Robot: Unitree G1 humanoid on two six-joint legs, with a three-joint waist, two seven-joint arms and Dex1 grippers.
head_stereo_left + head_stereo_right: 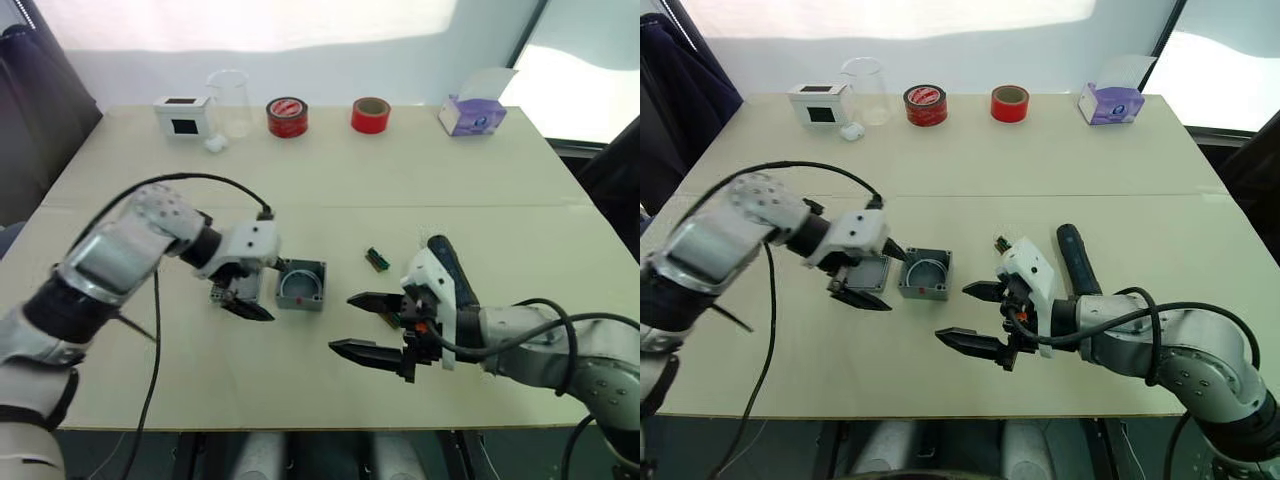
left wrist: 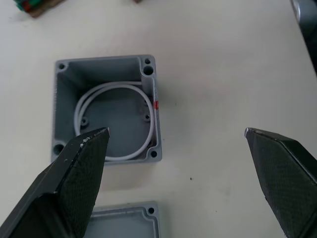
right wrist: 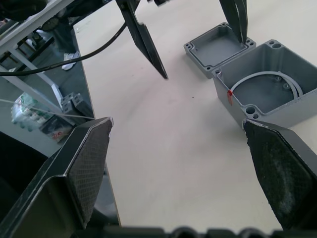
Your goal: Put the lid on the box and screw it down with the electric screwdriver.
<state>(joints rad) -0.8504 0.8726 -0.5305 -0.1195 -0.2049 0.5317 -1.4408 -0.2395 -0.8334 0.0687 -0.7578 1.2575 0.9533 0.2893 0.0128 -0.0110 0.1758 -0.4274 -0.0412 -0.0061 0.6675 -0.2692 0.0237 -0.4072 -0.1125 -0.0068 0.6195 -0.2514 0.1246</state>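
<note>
The grey box [image 1: 300,285] stands open on the table with a white ring inside and a red mark on one side. The flat grey lid [image 1: 870,271] lies on the table, rim up, just left of the box. My left gripper [image 1: 895,280] is open and hovers over the lid and the box's near edge; one finger is by the box's left edge, the other over bare table in front. My right gripper [image 1: 341,322] is open to the right of the box, holding nothing. The black electric screwdriver [image 1: 450,265] lies on the table behind my right wrist.
A small green part [image 1: 377,259] lies right of the box. Along the far edge stand a white box with a black window [image 1: 182,115], a glass beaker [image 1: 230,100], two red tape rolls [image 1: 287,117] [image 1: 370,115] and a purple tissue box [image 1: 475,112].
</note>
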